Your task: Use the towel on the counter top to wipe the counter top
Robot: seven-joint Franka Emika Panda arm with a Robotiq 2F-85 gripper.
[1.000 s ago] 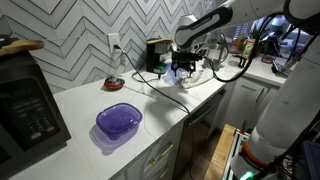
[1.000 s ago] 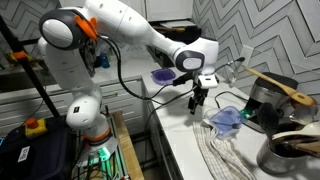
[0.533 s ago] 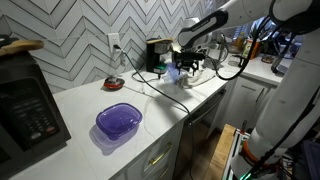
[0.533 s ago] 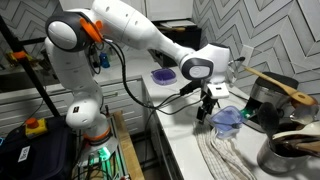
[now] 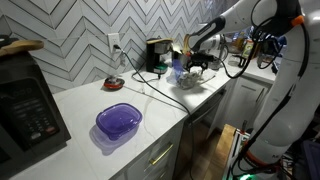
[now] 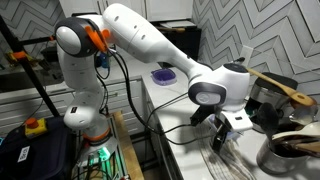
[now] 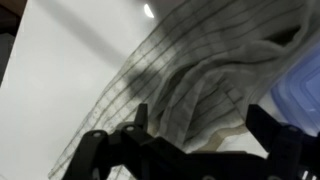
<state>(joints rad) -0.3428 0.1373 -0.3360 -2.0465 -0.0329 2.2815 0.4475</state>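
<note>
Claw: we see the claw (image 7: 195,138) with its two fingers spread apart and nothing clamped between them. It hangs low over the towel, and we cannot tell whether the tips touch the cloth.
Towel: the checked dish towel (image 7: 190,75) lies bunched and wrinkled directly beneath the claw. In an exterior view it (image 6: 212,160) runs along the white tabletop (image 6: 178,135) toward the near edge.
Neighbours: a blue-lidded container (image 7: 305,85) sits just beside the towel, and a metal pot (image 6: 290,152) stands near it.
Farther out: a purple lidded container (image 5: 119,121) rests well apart from the claw, with bare tabletop around it.
Done so far: we judge that only the approach is complete, since the arm is over the towel and the fingers are ready to close.
Left to do: we judge that the towel is not yet gripped or pressed down and that no wiping has begun. The grasp and the sweep across the tabletop both remain.
</note>
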